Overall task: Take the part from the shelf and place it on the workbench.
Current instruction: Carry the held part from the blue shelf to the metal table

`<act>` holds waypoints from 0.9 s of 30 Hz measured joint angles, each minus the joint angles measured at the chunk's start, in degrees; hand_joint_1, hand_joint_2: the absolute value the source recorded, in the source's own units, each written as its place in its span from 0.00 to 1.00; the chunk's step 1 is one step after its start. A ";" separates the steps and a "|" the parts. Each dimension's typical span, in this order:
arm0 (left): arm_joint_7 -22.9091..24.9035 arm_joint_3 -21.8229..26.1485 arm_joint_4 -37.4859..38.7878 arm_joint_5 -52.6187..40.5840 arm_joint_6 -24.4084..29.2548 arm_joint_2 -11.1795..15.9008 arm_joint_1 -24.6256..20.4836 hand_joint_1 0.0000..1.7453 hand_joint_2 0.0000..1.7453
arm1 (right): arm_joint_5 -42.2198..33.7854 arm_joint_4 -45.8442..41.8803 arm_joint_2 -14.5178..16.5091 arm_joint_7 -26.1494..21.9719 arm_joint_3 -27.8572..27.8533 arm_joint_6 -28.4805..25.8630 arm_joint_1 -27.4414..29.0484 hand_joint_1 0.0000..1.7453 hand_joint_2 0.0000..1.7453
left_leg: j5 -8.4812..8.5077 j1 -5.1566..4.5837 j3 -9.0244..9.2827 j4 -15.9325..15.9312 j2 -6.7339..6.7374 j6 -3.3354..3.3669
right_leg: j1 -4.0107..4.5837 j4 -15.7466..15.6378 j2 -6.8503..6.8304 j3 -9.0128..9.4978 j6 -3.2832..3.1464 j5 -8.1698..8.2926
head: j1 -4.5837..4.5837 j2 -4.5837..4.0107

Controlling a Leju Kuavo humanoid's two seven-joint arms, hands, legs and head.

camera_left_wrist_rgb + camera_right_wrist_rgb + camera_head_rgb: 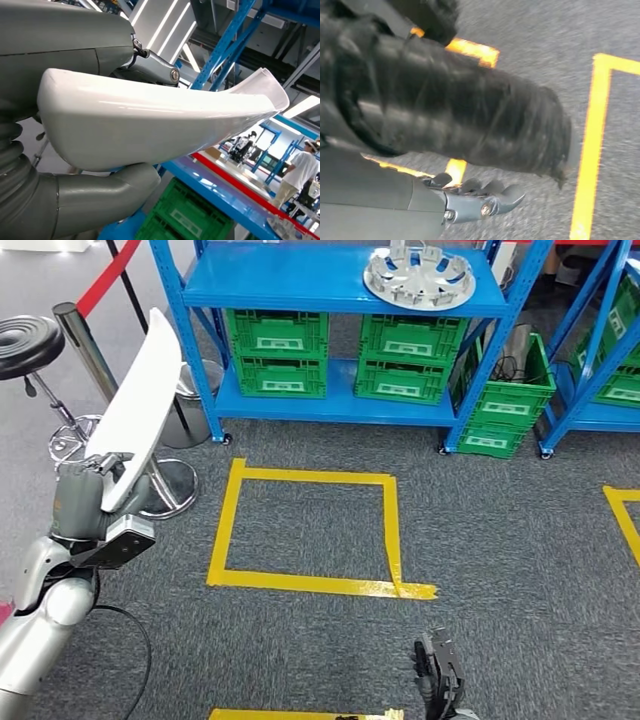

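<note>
We have the white part (140, 400) clamped at its lower end in our left hand (83, 495), left of the blue shelf (340, 285), so the long free end may lever loose while walking; right hand (438, 675) hangs, state unclear.

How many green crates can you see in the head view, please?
8: two stacked left, two stacked right, two stacked on the floor, two far right; others may be hidden.
</note>
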 joint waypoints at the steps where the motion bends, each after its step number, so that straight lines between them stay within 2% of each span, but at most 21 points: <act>1: -0.01 -0.01 0.00 0.05 -0.12 -0.04 0.01 1.00 1.00 | -0.06 0.01 0.00 0.03 0.00 0.00 0.00 0.00 0.00 | 0.83 0.02 -1.09 0.05 0.00 -0.13 | -0.11 1.64 0.00 0.53 0.16 0.96 | 0.01 0.00; 2: -0.03 -0.02 0.00 0.15 -0.27 -0.08 0.02 1.00 1.00 | -0.14 0.01 0.00 0.06 0.00 -0.01 -0.03 0.00 0.00 | 1.65 0.05 -2.19 0.09 0.00 -0.32 | -0.22 1.52 0.00 1.89 0.26 2.90 | 0.01 0.00; 3: -0.07 -0.03 0.00 0.32 -0.43 -0.13 0.00 1.00 1.00 | -0.24 0.01 0.00 0.09 0.00 -0.01 -0.09 0.00 0.00 | 2.39 0.08 -3.20 0.14 0.00 -0.56 | -0.31 -0.47 0.00 4.13 0.29 4.74 | 0.01 0.00; 4: -0.09 -0.03 0.00 0.49 -0.55 -0.17 -0.06 1.00 1.00 | -0.31 0.01 0.00 0.10 0.00 0.02 -0.19 0.00 0.00 | 3.03 0.08 -4.02 0.21 -0.01 -0.86 | -0.35 -4.11 0.00 7.31 0.21 5.25 | 0.01 0.00; 5: -0.11 -0.04 0.00 0.62 -0.62 -0.21 -0.21 1.00 1.00 | -0.37 -0.01 0.00 0.11 0.00 0.03 -0.32 0.00 0.00 | 3.61 0.04 -4.64 0.36 -0.01 -1.21 | -0.33 -9.07 0.02 11.07 0.04 4.43 | -0.02 0.00; 6: -0.13 -0.06 0.01 0.72 -0.68 -0.25 -0.42 1.00 1.00 | -0.43 -0.02 0.00 0.14 0.00 0.03 -0.42 0.00 0.00 | 4.20 0.01 -4.94 0.40 0.00 -1.58 | -0.24 -13.13 0.02 13.79 -0.23 3.04 | -0.03 0.00; 7: -0.15 -0.10 0.01 0.73 -0.78 -0.29 -0.71 1.00 1.00 | -0.52 -0.03 0.00 0.17 0.00 0.02 -0.48 0.00 0.00 | 4.79 0.03 -5.09 0.36 0.03 -1.97 | -0.07 -16.05 0.01 15.55 -0.54 1.72 | -0.03 0.00; 8: -0.17 -0.15 0.02 0.73 -0.91 -0.33 -0.99 1.00 1.00 | -0.63 -0.02 0.00 0.27 0.00 -0.04 -0.48 0.00 0.00 | 5.40 0.11 -5.14 0.23 0.06 -2.38 | 0.09 -17.55 0.00 16.07 -0.93 1.28 | -0.04 0.00; 9: -0.20 -0.21 0.04 0.73 -1.06 -0.37 -1.18 1.00 1.00 | -0.75 0.02 0.01 0.39 0.00 -0.12 -0.43 0.00 0.00 | 5.77 0.27 -5.20 0.05 0.05 -2.77 | 0.12 -17.52 -0.08 15.58 -1.39 1.64 | -0.02 0.00; 10: -0.23 -0.25 0.07 0.73 -1.23 -0.38 -1.32 1.00 1.00 | -0.85 0.04 0.01 0.49 -0.01 -0.20 -0.41 0.00 0.00 | 5.26 0.41 -5.42 0.31 0.01 -3.12 | 0.12 -17.59 -0.13 15.38 -1.89 2.15 | -0.03 0.00; 11: -0.26 -0.27 0.11 0.73 -1.35 -0.37 -1.40 1.00 1.00 | -0.92 0.07 0.01 0.60 -0.02 -0.33 -0.41 0.00 0.00 | 3.75 0.49 -5.84 1.44 -0.06 -3.40 | 0.07 -17.65 -0.19 15.15 -2.42 2.75 | -0.12 0.00; 12: -0.28 -0.29 0.17 0.73 -1.43 -0.37 -1.52 1.00 1.00 | -1.00 0.08 0.01 0.63 -0.05 -0.43 -0.43 0.00 0.00 | 1.32 0.54 -6.58 3.81 -0.13 -3.60 | 0.04 -17.66 -0.23 14.85 -2.85 3.37 | -0.18 0.00; 14: -0.30 -0.41 0.34 0.74 -1.53 -0.38 -1.87 1.00 1.00 | -1.12 0.09 0.00 0.67 -0.10 -0.59 -0.41 0.00 0.00 | -3.71 0.53 -8.58 11.39 -0.20 -3.88 | 0.23 -17.49 -0.24 13.89 -3.32 4.36 | -0.28 0.00; 15: -0.30 -0.51 0.45 0.74 -1.56 -0.41 -2.01 1.00 1.00 | -1.17 0.12 0.00 0.69 -0.11 -0.61 -0.36 0.00 0.00 | -4.96 0.51 -9.24 14.68 -0.21 -3.95 | 0.33 -17.32 -0.22 13.29 -3.38 4.74 | -0.27 0.00; 16: -0.30 -0.62 0.55 0.74 -1.60 -0.45 -2.11 1.00 1.00 | -1.19 0.15 0.00 0.73 -0.11 -0.61 -0.31 0.00 0.00 | -5.04 0.49 -9.12 16.24 -0.22 -3.93 | 0.41 -17.10 -0.19 12.72 -3.38 4.98 | -0.28 0.00; 17: -0.30 -0.70 0.62 0.73 -1.61 -0.49 -2.18 1.00 1.00 | -1.22 0.18 0.00 0.77 -0.11 -0.62 -0.27 0.00 0.00 | -4.26 0.47 -8.14 15.73 -0.23 -3.82 | 0.46 -16.83 -0.16 12.25 -3.36 5.12 | -0.28 0.00; 19: -0.33 -0.76 0.68 0.73 -1.62 -0.54 -2.49 1.00 1.00 | -1.24 0.20 0.01 0.80 -0.11 -0.65 -0.30 0.00 0.00 | -1.78 0.33 -3.72 9.29 -0.27 -3.17 | 0.53 -16.22 -0.13 11.56 -3.27 5.19 | -0.27 0.00; 21: -0.39 -0.77 0.70 0.73 -1.62 -0.55 -2.96 1.00 1.00 | -1.25 0.20 0.04 0.80 -0.11 -0.67 -0.42 0.00 0.00 | -0.68 0.03 -0.24 3.38 -0.29 -2.42 | 0.69 -15.71 -0.14 10.97 -2.91 5.25 | -0.24 0.00; 23: -0.43 -0.78 0.73 0.73 -1.61 -0.57 -3.35 1.00 1.00 | -1.26 0.21 0.07 0.80 -0.11 -0.67 -0.46 0.00 0.00 | -0.88 -0.24 0.33 1.78 -0.28 -1.91 | 0.74 -15.54 -0.16 10.49 -2.31 5.48 | -0.27 0.00; 25: -0.45 -0.79 0.74 0.73 -1.62 -0.64 -3.58 1.00 1.00 | -1.27 0.21 0.05 0.80 -0.11 -0.69 -0.44 0.00 0.00 | -0.67 0.06 0.30 0.86 -0.20 -1.30 | 0.73 -15.17 -0.14 9.94 -1.64 5.18 | -0.29 0.00; 27: -0.46 -0.82 0.76 0.73 -1.62 -0.73 -3.74 1.00 1.00 | -1.26 0.21 0.03 0.79 -0.11 -0.72 -0.49 0.00 0.00 | -0.14 0.45 0.18 0.16 -0.07 -0.69 | 0.68 -11.94 -0.03 8.18 -0.96 2.92 | -0.10 0.00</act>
